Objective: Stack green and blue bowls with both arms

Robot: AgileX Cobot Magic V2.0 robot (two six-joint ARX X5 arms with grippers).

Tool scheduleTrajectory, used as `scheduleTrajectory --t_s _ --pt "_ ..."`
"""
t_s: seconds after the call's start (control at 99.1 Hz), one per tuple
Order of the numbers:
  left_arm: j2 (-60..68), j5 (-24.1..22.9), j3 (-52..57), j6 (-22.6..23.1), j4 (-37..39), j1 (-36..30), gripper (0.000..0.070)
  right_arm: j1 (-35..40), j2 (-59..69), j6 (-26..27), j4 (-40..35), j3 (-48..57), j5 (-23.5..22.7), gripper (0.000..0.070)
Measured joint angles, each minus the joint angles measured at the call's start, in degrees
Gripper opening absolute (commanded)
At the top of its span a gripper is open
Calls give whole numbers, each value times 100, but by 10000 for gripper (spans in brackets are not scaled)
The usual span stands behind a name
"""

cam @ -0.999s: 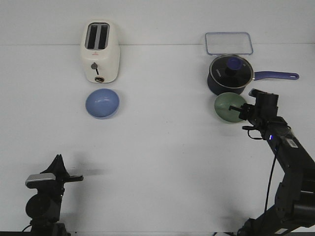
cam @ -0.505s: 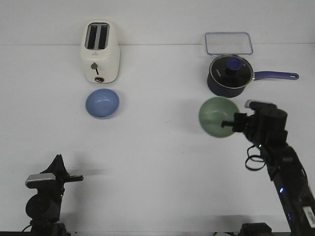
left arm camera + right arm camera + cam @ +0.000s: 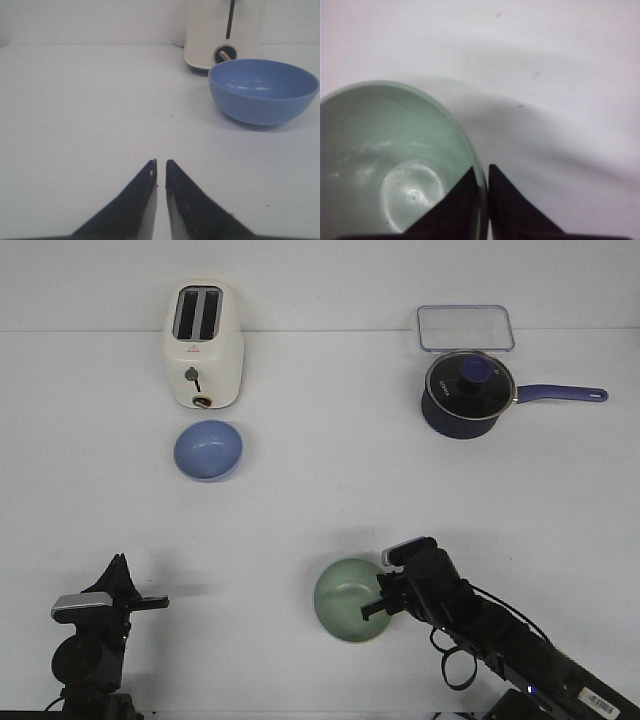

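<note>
The pale green bowl [image 3: 350,600] is near the front of the table, right of centre, held by its right rim in my right gripper [image 3: 380,602]. In the right wrist view one finger is inside the green bowl [image 3: 395,170] and one outside, and the right gripper [image 3: 481,172] is shut on the rim. The blue bowl [image 3: 208,450] sits upright on the table in front of the toaster, far from both grippers. It also shows in the left wrist view [image 3: 262,90]. My left gripper [image 3: 160,165] is shut and empty, low at the front left [image 3: 150,603].
A cream toaster [image 3: 203,345] stands at the back left behind the blue bowl. A dark navy saucepan with a glass lid [image 3: 468,392] and a clear lidded container [image 3: 465,328] are at the back right.
My right arm has carried the green bowl from beside the saucepan towards the front and left, down to near the table's front middle. The left arm and blue bowl have not moved.
</note>
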Motion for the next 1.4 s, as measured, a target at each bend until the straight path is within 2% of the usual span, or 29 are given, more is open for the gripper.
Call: scheduleTrajectory --t_s 0.111,0.252,0.293,0.373,0.404,0.555,0.757,0.858,0.949,1.07,1.181,1.231,1.352,1.403 --pt "0 0 0 0 0 0 15 197 238 101 9 -44 199 0" --pt "0 0 0 0 0 0 15 262 361 144 122 -46 208 17" --pt "0 0 0 0 0 0 15 271 376 144 127 -44 208 90" --pt "0 0 0 0 4 0 15 280 398 144 122 -44 208 318" --pt "0 0 0 0 15 0 15 280 396 146 127 -44 208 362" --pt "0 0 0 -223 175 0 15 282 289 155 136 -44 396 358" --pt "0 0 0 -1104 225 0 11 284 -518 24 188 -44 505 358" --pt "2 70 0 -1624 625 0 11 284 -1141 -105 188 -44 568 357" --pt "74 195 92 -1882 907 0 11 286 -1683 -210 197 -44 774 357" --pt "883 236 780 -2039 820 0 11 286 -2149 -286 160 -44 1097 357" --pt "2155 396 1808 -2028 782 0 13 284 -2282 -354 142 -44 1231 357" --pt "2898 535 2371 -1963 619 0 46 286 -2280 -369 140 -44 1239 357" --pt "4802 866 3842 -1803 -140 0 313 286 -2251 -411 122 -44 1246 357" --pt "5606 903 4472 -1759 -516 -4 371 286 -2251 -424 122 -44 1248 357"
